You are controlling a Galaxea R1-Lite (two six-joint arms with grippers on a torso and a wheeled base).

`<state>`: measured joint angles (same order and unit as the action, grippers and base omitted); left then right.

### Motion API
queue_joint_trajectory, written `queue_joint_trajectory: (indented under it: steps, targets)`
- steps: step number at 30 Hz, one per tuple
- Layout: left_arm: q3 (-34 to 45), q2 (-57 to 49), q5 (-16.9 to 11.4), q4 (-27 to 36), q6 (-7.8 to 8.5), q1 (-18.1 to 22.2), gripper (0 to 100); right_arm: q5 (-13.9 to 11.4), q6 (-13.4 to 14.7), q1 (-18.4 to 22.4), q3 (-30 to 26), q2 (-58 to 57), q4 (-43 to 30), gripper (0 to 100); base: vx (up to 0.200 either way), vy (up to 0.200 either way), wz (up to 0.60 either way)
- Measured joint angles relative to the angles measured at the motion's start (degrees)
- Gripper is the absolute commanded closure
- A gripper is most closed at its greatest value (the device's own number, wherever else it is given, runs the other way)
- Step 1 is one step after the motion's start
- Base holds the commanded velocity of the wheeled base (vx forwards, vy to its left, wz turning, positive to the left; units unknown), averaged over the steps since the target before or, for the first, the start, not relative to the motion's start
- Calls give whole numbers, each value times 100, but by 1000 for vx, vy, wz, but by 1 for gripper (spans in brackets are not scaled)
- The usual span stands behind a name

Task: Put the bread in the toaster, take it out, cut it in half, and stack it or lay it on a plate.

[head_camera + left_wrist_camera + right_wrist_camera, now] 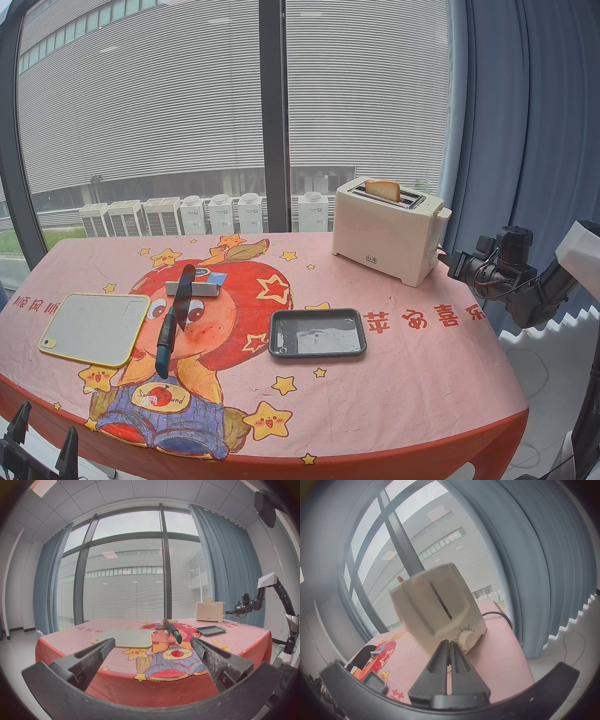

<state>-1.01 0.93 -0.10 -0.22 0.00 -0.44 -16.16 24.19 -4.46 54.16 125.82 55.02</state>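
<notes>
A slice of bread (382, 189) stands halfway out of the far slot of the cream toaster (387, 228) at the table's back right. My right gripper (447, 256) is shut with nothing in it, level with the toaster's right end. In the right wrist view its closed tips (449, 645) sit just before the dial (466, 638), below the lever slot (440, 600). My left gripper (153, 645) stands open and empty off the table's near left edge (47, 422). A dark rectangular plate (317, 333) lies empty mid-table. The knife (175, 315) leans on a small rest (192, 289).
A pale cutting board with a yellow rim (95, 328) lies at the left, beside the knife. The toaster's black cord (497, 614) runs off behind it toward the blue curtain (531, 125). A window spans the back.
</notes>
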Motion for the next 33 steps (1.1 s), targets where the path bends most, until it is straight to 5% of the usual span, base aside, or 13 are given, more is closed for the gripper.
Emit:
queue_joint_trajectory:
  steps: [18,33]
  targets:
    - [0,0,0,-2,0,0,0,-67,-95,-127,-516,-1179,9,0,0,0,0]
    - [0,0,0,0,16,0,0,-592,-1604,-79,313,-1614,-714,0,0,0,0]
